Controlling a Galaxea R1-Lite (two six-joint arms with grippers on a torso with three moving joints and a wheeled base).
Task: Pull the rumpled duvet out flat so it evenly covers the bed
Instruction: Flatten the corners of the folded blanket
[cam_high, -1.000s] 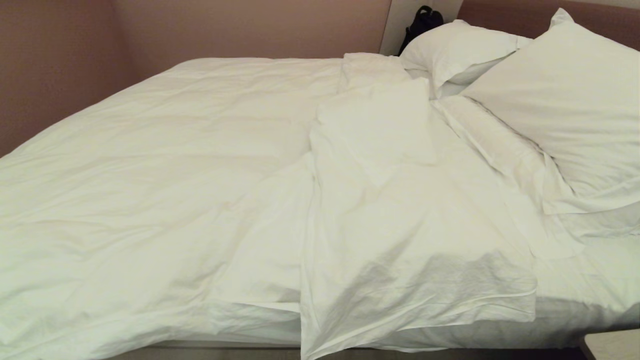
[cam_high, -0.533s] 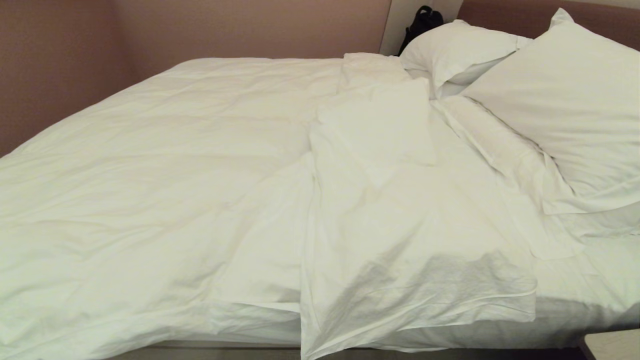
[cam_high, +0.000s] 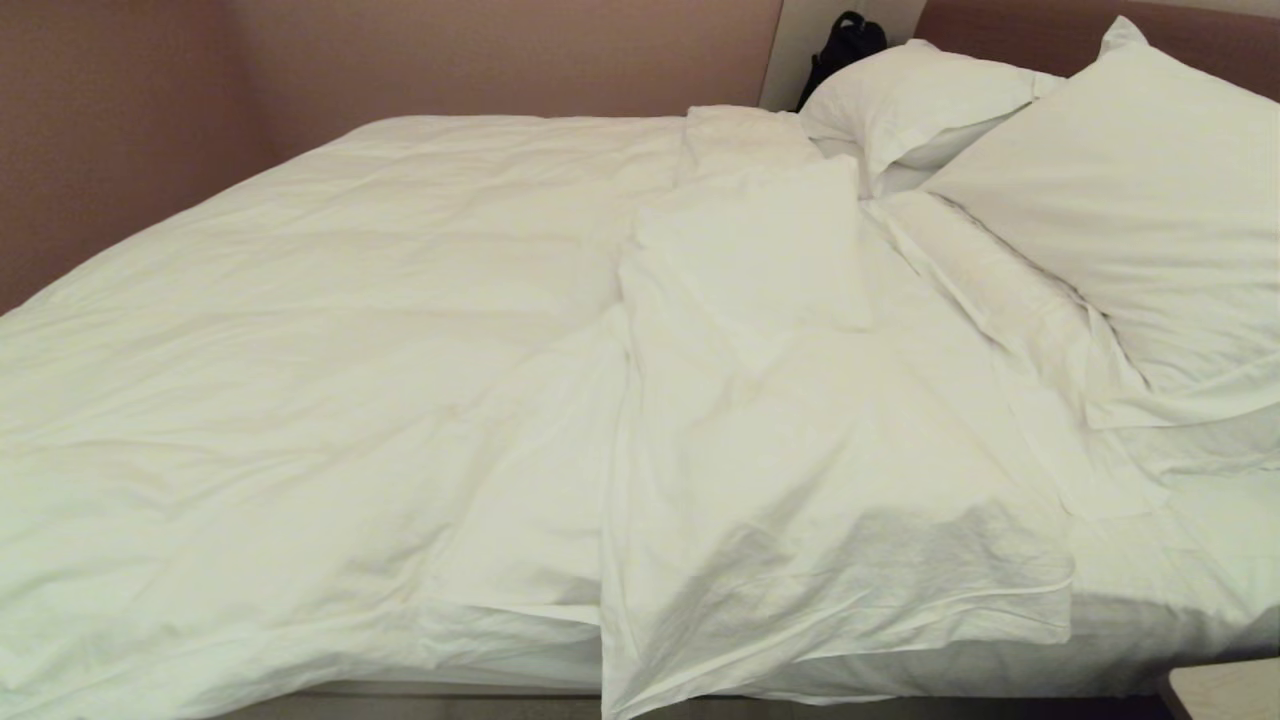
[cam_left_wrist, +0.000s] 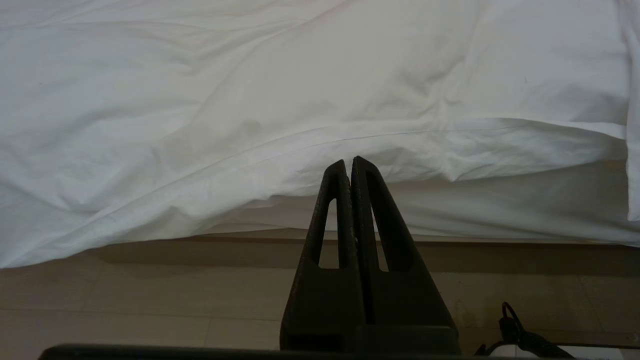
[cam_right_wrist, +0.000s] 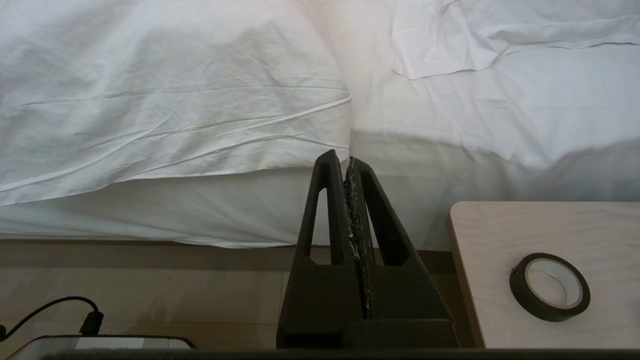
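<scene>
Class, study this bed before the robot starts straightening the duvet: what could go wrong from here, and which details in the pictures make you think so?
1. The duvet is folded back beside the pillows; a pull might drag them or catch the sheet.
2. Both claws, left and right, are shut and off the bed, so they could push the cloth rather than grip it.
3. The tape roll on the side table might get knocked.

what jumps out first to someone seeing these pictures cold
The thick white duvet lies rumpled over the wide low bed, with one flap folded back on itself near the middle, baring white sheet below the two plump white pillows at the head. Both black grippers, left and right, sit shut and empty just off the near edge. A roll of dark tape lies on a pale wooden side table.
</scene>
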